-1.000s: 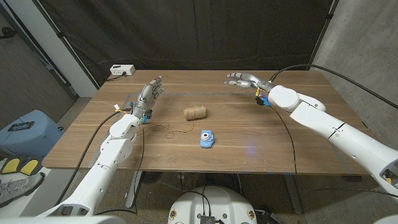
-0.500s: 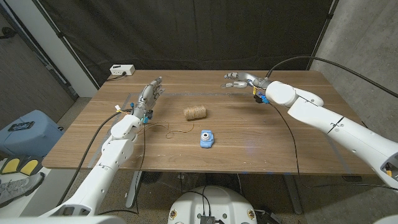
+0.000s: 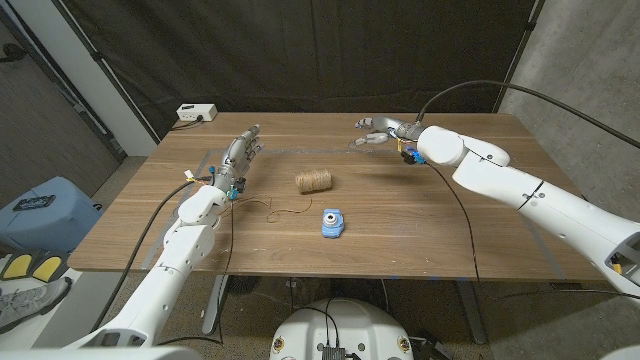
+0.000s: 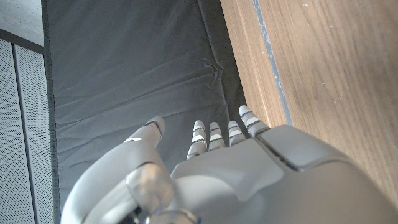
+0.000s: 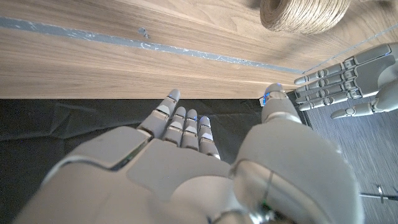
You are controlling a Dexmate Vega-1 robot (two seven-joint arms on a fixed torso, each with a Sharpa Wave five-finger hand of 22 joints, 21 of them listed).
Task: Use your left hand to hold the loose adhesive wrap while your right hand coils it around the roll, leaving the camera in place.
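Nearest the front edge of the wooden table (image 3: 150, 255), just right of centre, sits the small blue camera (image 3: 333, 222), lens up, with bare wood all round it and a wide open stretch out to the right edge. Just behind and to its left, a thin loose strand (image 3: 283, 208) curls across the wood; it runs up towards the roll, though the exact join is too fine to make out from the head view. Next back, the roll (image 3: 314, 181), a tan spool lying on its side near the table's middle, well apart from the camera and touched by neither hand. The right wrist view catches the same roll (image 5: 306, 14) on the wood beyond a pale taped line (image 5: 155, 50).

Over on the left side, the left hand (image 3: 239, 156) reaches out past the roll's level, fingers extended and slightly apart, gripping nothing; its wrist view shows those fingers (image 4: 214, 138) straight out near the table's far edge, dark curtain beyond. Farther back on the right, the right hand (image 3: 377, 131) hangs over the far part of the table, fingers spread and empty, pointing towards the left, a clear lane of wood between it and the roll. On the far left corner sits a white box (image 3: 196, 113).
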